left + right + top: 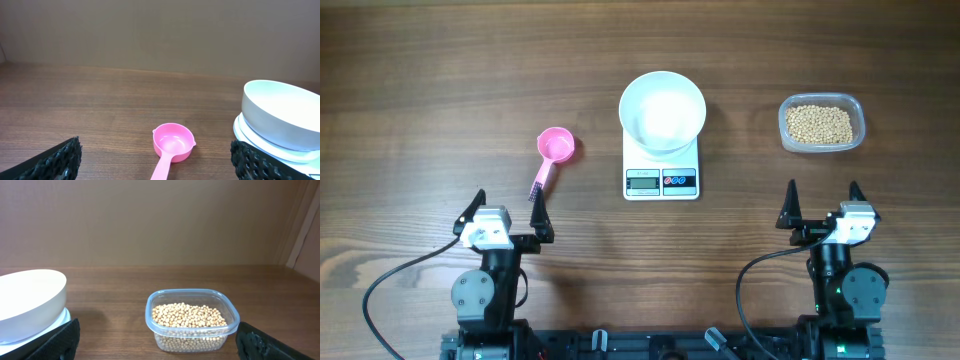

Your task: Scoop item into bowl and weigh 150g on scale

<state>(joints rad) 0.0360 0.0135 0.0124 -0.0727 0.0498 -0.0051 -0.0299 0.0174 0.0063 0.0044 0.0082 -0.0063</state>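
In the centre of the overhead view, the white bowl [662, 110] is sitting on the scale [661, 182] and hiding most of its platform. The display is showing too small to read, and the bowl is looking empty. The left gripper [510, 205], at lower left, and the right gripper [822, 195], at lower right, are both standing wide apart, gripping nothing. The beans [819, 124] are lying in a clear tub [861, 122] at upper right. A pink scoop [556, 147] is lying left of the scale.
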